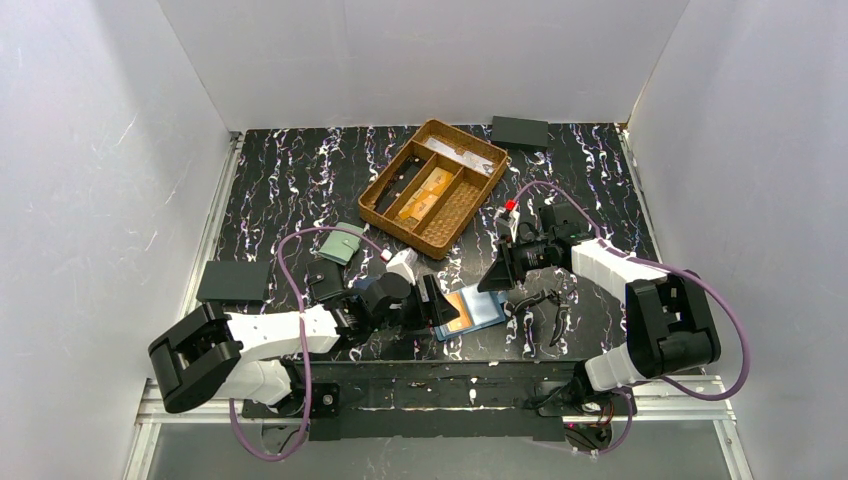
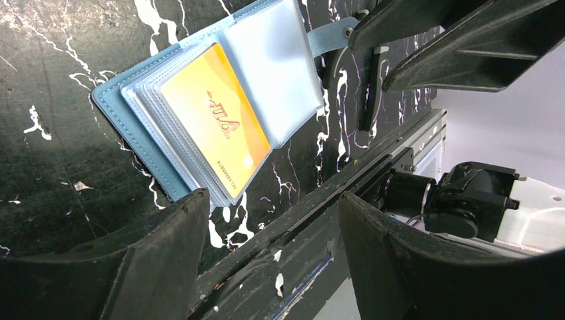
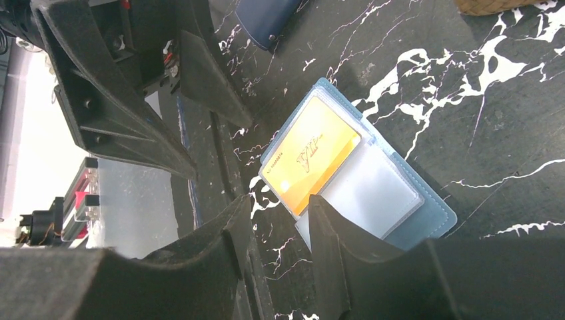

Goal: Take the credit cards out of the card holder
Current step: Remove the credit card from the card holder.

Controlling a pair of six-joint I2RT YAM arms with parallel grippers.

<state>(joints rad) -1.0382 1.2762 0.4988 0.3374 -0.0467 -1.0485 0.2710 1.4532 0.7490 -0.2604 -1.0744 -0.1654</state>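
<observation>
On the orange-gold credit card (image 2: pixel 216 127) we read "VIP" in slanted red script; a line of small print runs along one long edge, too fine for us to read; in the right wrist view the script looks pale. The card sits under the top clear sleeve of the card holder (image 2: pixel 110 100), which lies open and flat on the desk (image 2: pixel 46 167), just ahead of the left gripper (image 2: pixel 270 203). That gripper's jaws stand wide apart with nothing between them; one fingertip (image 2: pixel 180 227) hangs over the holder's near corner without touching it.

The right gripper (image 3: pixel 280 207) is parted only narrowly, and we see nothing clamped in the gap; its tips hang at the holder's far edge, by the other clear sleeve.

The right wrist view shows a navy wallet (image 3: pixel 266 17) beyond the holder. The overhead view shows a wicker tray (image 1: pixel 395 165) farther beyond both grippers, with more orange-gold cards (image 1: pixel 420 205) in a middle compartment, and a pale green wallet (image 1: pixel 342 243) off to the left gripper's side.
</observation>
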